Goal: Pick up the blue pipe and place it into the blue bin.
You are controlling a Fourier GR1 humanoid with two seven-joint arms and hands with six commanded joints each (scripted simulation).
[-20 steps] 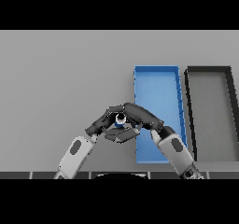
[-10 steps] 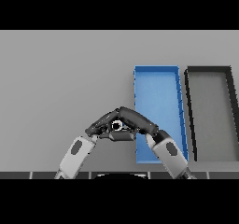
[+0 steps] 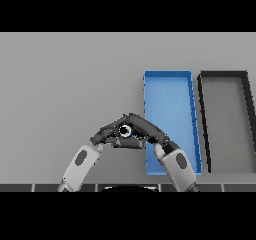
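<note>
The blue pipe shows end-on as a small ring with a white rim, just left of the blue bin. Both hands meet over it, their fingers forming a peak above the ring. My left hand reaches in from the lower left, with its thumb tucked under the pipe. My right hand reaches in from the lower right, across the bin's near left corner, with its fingers against the pipe. Most of the pipe's length is hidden by the hands.
A black bin stands right of the blue bin, and their long sides run side by side. Grey table stretches to the left and behind the hands.
The joined hands and the pipe have shifted a little to the left and towards the near edge. The right hand has closed in towards the left hand.
</note>
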